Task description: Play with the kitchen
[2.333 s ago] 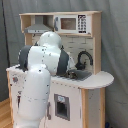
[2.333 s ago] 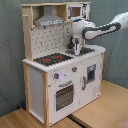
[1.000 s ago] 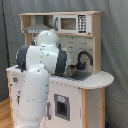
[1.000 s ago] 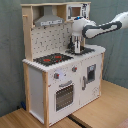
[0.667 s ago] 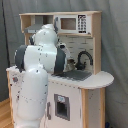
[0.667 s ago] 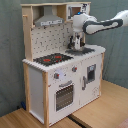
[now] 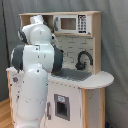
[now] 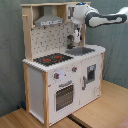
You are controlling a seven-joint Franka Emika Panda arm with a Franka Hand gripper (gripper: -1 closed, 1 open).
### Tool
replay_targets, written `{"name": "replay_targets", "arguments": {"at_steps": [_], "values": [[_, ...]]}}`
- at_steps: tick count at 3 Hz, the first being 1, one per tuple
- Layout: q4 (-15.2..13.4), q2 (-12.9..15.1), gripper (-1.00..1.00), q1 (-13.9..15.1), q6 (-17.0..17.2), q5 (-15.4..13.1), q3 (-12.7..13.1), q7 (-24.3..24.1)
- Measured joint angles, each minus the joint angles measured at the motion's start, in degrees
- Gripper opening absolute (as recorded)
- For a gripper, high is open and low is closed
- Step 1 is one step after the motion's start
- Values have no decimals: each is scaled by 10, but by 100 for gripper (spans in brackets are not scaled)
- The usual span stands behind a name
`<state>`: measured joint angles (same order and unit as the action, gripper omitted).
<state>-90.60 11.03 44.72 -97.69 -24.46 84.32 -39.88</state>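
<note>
The arm (image 8: 102, 19) has lifted since the earlier frames: its wrist now sits level with the upper shelf, where before it hung lower over the sink. The kitchen (image 8: 65, 75) stands upright on a wooden floor (image 8: 100, 112), its long axis vertical, directly under and behind the claw (image 8: 76, 36). In the second exterior view its front, with the oven door (image 8: 64, 95) and knobs (image 8: 65, 72), faces the second exterior view's lower right; in the first exterior view the robot's white body (image 7: 32, 85) hides its stove side. It is pale wood with white panels, a grey hood (image 8: 49, 20) up top and a black-red stovetop (image 8: 52, 58) away from the claw. The steel sink (image 8: 80, 51) lies below the claw, and the black faucet (image 7: 83, 59) stands just beside it. The claw is closed.
</note>
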Motion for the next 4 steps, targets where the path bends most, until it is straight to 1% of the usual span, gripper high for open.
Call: {"name": "replay_targets", "arguments": {"at_steps": [1, 2, 3, 4], "values": [[-8, 7, -100, -36, -50, -2, 17, 6], [-20, 24, -100, -77, -86, -13, 10, 7], [-31, 45, -100, -124, -121, -33, -11, 9], [-30, 70, -100, -168, -146, -56, -40, 12]]}}
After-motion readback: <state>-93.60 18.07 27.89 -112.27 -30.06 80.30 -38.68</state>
